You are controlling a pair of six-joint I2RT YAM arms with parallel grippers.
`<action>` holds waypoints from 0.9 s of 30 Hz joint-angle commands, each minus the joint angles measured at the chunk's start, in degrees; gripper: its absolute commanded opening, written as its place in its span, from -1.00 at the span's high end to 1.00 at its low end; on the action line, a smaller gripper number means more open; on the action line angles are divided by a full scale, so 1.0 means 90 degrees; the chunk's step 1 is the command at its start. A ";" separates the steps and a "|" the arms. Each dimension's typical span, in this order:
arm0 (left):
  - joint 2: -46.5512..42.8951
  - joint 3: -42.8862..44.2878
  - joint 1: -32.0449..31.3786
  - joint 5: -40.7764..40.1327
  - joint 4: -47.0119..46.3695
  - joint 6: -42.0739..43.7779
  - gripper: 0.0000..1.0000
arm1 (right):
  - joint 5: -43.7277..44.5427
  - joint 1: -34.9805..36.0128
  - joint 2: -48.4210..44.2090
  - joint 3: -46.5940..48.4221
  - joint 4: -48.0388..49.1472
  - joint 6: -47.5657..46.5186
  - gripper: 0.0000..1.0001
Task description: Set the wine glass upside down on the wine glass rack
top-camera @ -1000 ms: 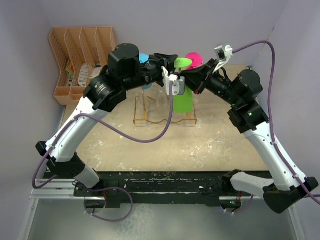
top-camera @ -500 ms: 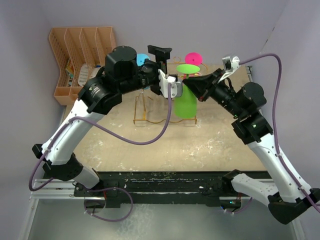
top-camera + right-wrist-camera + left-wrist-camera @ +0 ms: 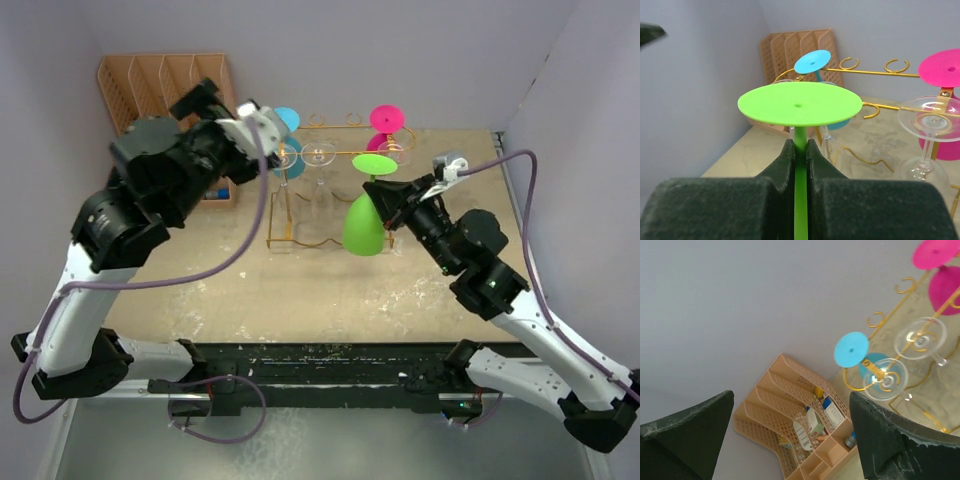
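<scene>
As my right end effector grips the inverted wine glass (left end effector open), I'm mid-carry. Next: stem into the rack.

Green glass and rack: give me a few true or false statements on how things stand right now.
1. The right gripper is shut on the stem of the green glass. True.
2. The green glass is held base down. False: its base is up and its bowl hangs down.
3. The left gripper holds a clear glass. False: it is open and empty.
4. A blue glass and a pink glass hang on the rack. True.
5. In the top view the organizer stands right of the rack. False: it is left of it, in the back corner.
</scene>
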State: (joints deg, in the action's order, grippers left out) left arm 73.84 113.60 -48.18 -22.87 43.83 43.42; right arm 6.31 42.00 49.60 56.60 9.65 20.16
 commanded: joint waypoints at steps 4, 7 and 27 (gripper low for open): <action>-0.0129 0.1045 0.0732 -0.0757 -0.0215 -0.1972 -0.99 | 0.3330 0.1514 0.1207 0.0013 0.1283 -0.1757 1.00; -0.0030 0.1621 0.0778 -0.0807 0.0065 -0.2242 -0.99 | 0.4342 0.1838 0.1509 -0.0158 0.2134 -0.2385 1.00; 0.0440 0.3228 0.1155 -0.0685 0.1418 -0.2920 -0.99 | 0.4525 0.1651 0.2122 -0.0205 0.3179 -0.2758 1.00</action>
State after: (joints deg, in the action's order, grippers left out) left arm 77.01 140.86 -38.57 -28.53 55.05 19.22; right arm 49.45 58.85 68.42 52.38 35.73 -7.40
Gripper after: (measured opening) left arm 0.992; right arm 0.042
